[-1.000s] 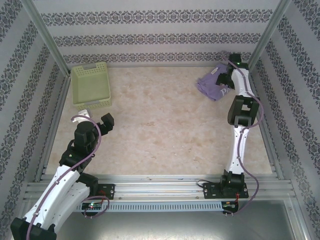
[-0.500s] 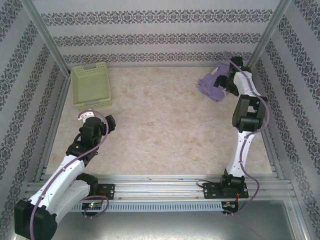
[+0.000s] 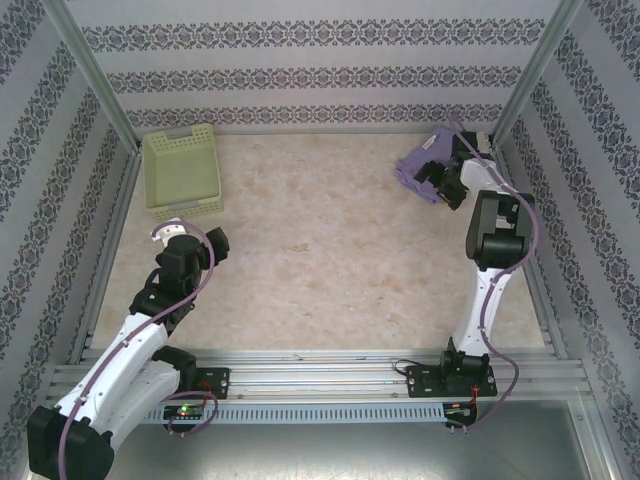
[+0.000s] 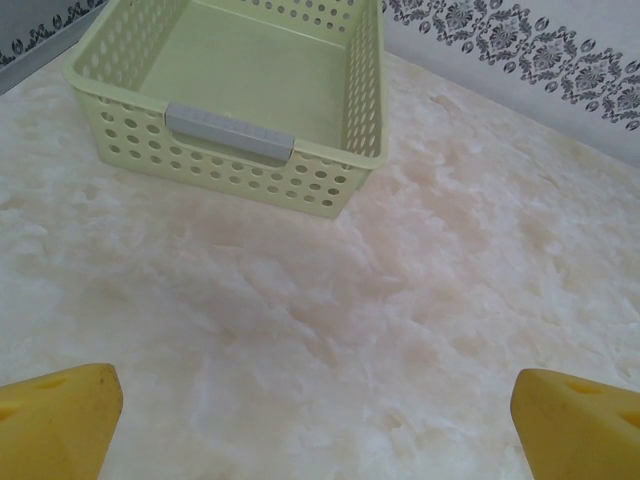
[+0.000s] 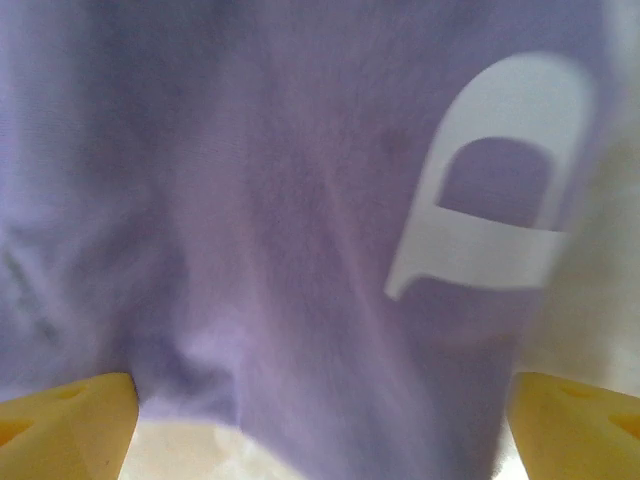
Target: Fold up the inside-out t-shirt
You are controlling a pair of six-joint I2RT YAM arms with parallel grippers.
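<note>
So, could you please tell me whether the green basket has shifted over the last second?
No. The green basket sits in the same far-left corner, equally close to the left rail as in the earlier top views.

Pale green basket [image 3: 182, 171] sits at the table's far-left corner, upright, long side running along the left edge. Perforated walls, solid floor, and a grey tab [image 4: 229, 133] on the near short wall. Table top [image 3: 320, 260] is beige marbled. The walls [image 3: 320, 70] on three sides are white with dark floral bands. Aluminium posts [image 3: 90, 70] stand at the far corners. Aluminium rails [image 3: 320, 372] run along the near edge, with a slotted white cable duct [image 3: 330, 411] just in front of them.
</note>
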